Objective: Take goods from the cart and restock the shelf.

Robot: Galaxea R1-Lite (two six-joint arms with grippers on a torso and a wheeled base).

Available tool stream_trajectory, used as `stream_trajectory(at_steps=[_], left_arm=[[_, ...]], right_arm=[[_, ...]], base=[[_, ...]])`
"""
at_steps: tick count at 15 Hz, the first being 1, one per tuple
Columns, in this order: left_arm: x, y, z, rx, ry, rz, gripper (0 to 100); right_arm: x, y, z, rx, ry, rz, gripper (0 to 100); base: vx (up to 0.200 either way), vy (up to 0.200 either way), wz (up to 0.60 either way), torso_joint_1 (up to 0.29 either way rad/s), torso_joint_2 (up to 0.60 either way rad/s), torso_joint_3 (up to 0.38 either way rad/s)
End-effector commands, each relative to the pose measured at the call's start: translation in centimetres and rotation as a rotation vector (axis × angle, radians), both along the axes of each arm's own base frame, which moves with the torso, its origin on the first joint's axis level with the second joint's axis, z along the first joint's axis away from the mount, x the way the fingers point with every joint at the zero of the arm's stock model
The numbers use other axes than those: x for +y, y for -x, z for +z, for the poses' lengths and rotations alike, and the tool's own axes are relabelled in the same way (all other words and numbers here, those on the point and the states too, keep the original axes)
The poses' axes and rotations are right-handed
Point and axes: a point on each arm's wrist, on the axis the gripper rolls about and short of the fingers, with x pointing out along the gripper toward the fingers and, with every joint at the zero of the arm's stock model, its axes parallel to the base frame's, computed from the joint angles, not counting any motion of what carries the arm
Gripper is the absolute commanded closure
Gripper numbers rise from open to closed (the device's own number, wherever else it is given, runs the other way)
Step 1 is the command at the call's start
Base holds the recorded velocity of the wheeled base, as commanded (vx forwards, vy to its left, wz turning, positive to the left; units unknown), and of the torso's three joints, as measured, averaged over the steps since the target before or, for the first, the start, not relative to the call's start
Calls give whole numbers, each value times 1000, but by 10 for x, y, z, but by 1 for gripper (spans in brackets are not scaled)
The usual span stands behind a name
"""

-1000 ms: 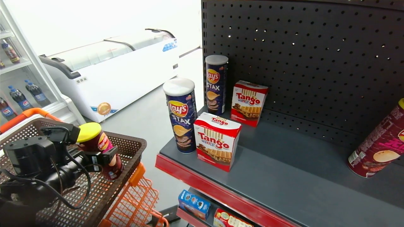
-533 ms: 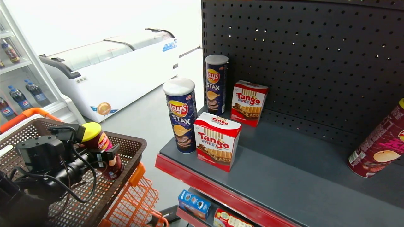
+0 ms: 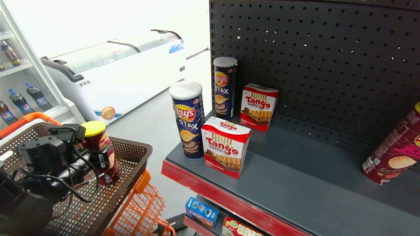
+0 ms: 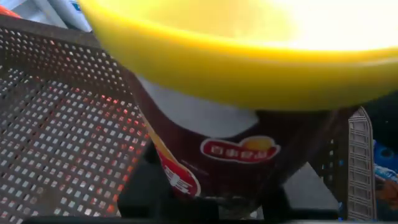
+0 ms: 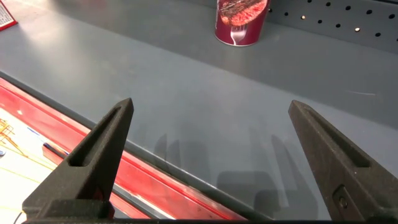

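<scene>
Maroon can [image 3: 98,144] clamped in left gripper [image 3: 103,159]: lift straight, clearing cart [image 3: 144,149] rim. Swing toward shelf [image 3: 295,186], minding wide-spread, empty right gripper [image 5: 211,155] there.

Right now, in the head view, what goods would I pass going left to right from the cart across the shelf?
yellow-lidded can → front blue can → front wafer box → rear wafer box → maroon can

Brand lettering on chip cans [image 3: 189,121], wafer boxes [image 3: 225,149]; freezer sticker [image 3: 108,112]
</scene>
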Motion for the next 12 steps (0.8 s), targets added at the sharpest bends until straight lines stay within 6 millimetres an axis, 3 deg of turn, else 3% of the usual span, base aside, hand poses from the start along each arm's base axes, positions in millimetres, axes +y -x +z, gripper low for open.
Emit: stream_trajectory(at_steps=[1, 4, 9, 12], left_arm=[[-5, 6, 15, -48, -5, -31, 100], [-20, 22, 40, -123, -6, -105, 100], [-39, 47, 57, -180, -9, -170, 100], [-61, 74, 81, -222, -6, -266, 100]], right_arm=[[0, 0, 0, 1, 0, 0, 0], [0, 0, 0, -1, 0, 0, 0], [0, 0, 0, -1, 0, 0, 0], [0, 0, 0, -1, 0, 0, 0]], base=[[0, 0, 0, 0, 0, 0], [0, 0, 0, 0, 0, 0], [0, 0, 0, 0, 0, 0], [0, 0, 0, 0, 0, 0]])
